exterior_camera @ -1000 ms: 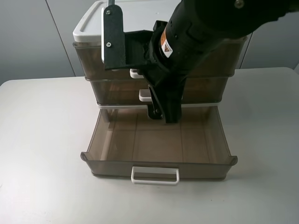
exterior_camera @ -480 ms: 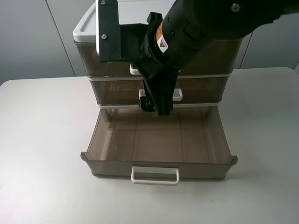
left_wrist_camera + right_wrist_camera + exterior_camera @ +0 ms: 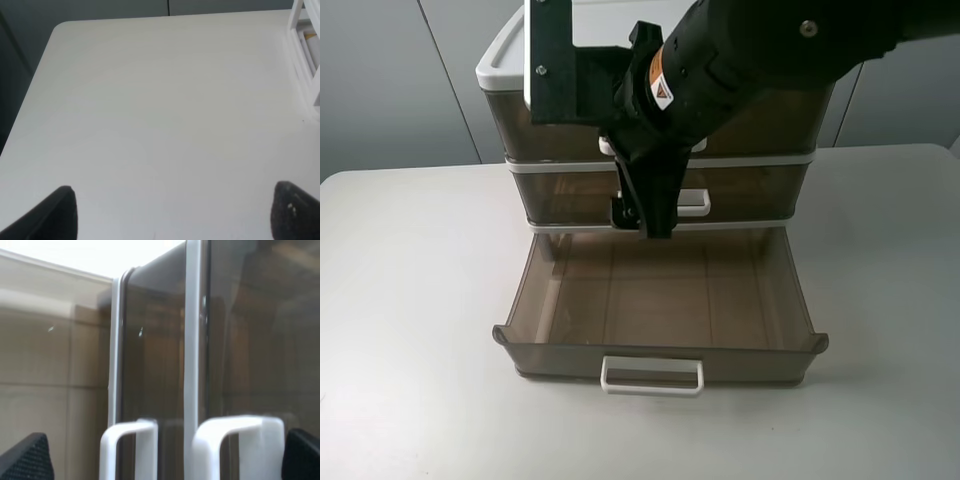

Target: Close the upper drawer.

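Bench [image 3: 410,300] under cabinet [image 3: 510,60]. At cabinet's foot, bottom drawer [image 3: 660,352] pulled fully out. At cabinet's top, upper drawer [image 3: 510,125] apparently pushed home, front about level with middle drawer [image 3: 570,195]. Looks done or nearly; leaves at most a final nudge. Before cabinet's front, right claw [image 3: 642,222] spread wide; left claw [image 3: 177,220] wide too, over bench beside cabinet.

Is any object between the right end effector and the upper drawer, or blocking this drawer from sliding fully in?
Nothing visible does. The right end effector is open, and no object lies between it and the upper drawer. The arm hides that drawer's middle; the open bottom drawer lies below its path.
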